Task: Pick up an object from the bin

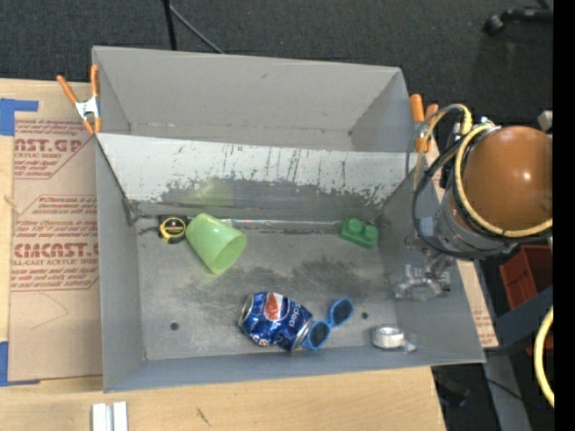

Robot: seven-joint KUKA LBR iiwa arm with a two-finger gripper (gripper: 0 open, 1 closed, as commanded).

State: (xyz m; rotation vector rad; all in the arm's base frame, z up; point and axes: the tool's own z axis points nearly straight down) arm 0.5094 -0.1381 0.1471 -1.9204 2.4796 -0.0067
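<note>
Worryingly, the gripper (422,281) is hovering against the bin's right wall (454,320), risking a scrape; whether it's open, I'm not seeing.

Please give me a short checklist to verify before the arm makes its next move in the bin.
1. Gripper inside the bin, by its right wall: ok.
2. Gripper above a thing: not ok, it seems to be over bare metal.
3. Small silver piece, the nearest thing, lies apart from the others: ok.
4. Crushed blue can free of neighbours: not ok, the blue looped piece lies against it.
5. Green cup upright: not ok, it lies on its side.
</note>
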